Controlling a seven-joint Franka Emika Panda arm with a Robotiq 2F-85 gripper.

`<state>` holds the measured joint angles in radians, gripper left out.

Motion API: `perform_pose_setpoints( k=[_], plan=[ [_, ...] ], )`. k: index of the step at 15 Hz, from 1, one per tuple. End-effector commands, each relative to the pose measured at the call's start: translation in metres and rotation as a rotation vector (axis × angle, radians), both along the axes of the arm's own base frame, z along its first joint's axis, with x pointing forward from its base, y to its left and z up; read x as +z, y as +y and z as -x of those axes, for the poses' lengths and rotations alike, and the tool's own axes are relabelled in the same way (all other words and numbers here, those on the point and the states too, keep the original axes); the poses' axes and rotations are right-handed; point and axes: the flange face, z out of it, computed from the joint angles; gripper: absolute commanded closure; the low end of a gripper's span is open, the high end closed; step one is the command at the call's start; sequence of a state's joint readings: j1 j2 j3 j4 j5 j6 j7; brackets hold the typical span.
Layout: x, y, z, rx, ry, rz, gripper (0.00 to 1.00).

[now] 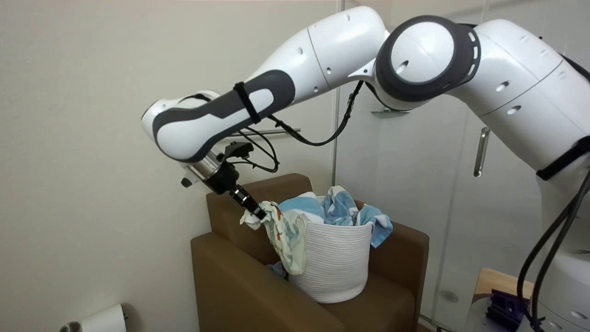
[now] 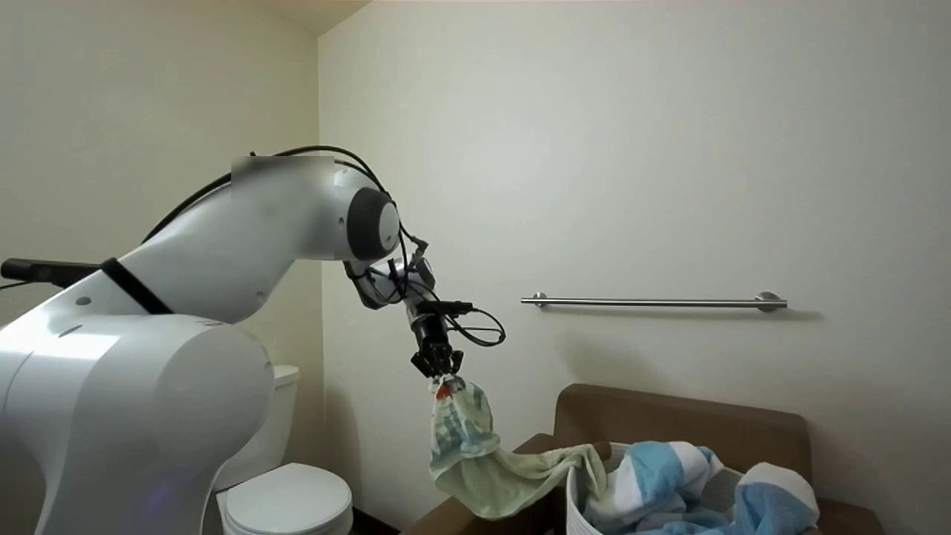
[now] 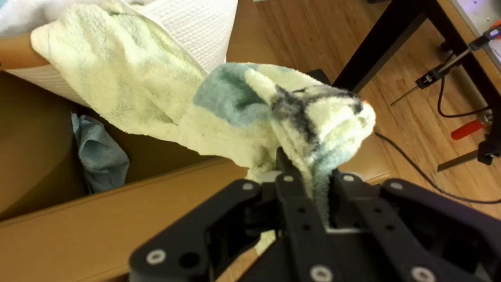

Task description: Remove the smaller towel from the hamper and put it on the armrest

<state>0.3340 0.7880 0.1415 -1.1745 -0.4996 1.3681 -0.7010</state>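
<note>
Have the smaller towel (image 2: 475, 475) (pale green, red near the grip) clamped by a bunched end between the jaws, to one side of the hamper (image 1: 339, 263), with the far end draped over the hamper's rim; can see blue-and-white towelling (image 2: 661, 475) heaped in the hamper and over its rim, the armrest (image 1: 244, 276) of a brown armchair (image 1: 387, 309) beside it, and a crumpled blue cloth (image 3: 102, 154) between hamper and armrest

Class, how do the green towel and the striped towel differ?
The green towel has a printed pattern; the striped towel has broad blue and white bands. The gripper holds the green towel mostly outside the hamper, while the striped towel lies bunched mostly inside. Both are rumpled cloth.
</note>
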Motion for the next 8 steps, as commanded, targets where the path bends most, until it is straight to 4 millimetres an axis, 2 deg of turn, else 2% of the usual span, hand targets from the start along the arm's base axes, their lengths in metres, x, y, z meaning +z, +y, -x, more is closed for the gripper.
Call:
perform_pose_setpoints(
  k=[1,5,8],
  plan=[
    [-0.021,0.019,-0.011,0.120,0.102,0.041,0.90],
    [-0.040,0.051,-0.009,0.245,0.173,0.098,0.90],
    [-0.045,0.075,-0.001,0.319,0.193,0.166,0.90]
  ],
)
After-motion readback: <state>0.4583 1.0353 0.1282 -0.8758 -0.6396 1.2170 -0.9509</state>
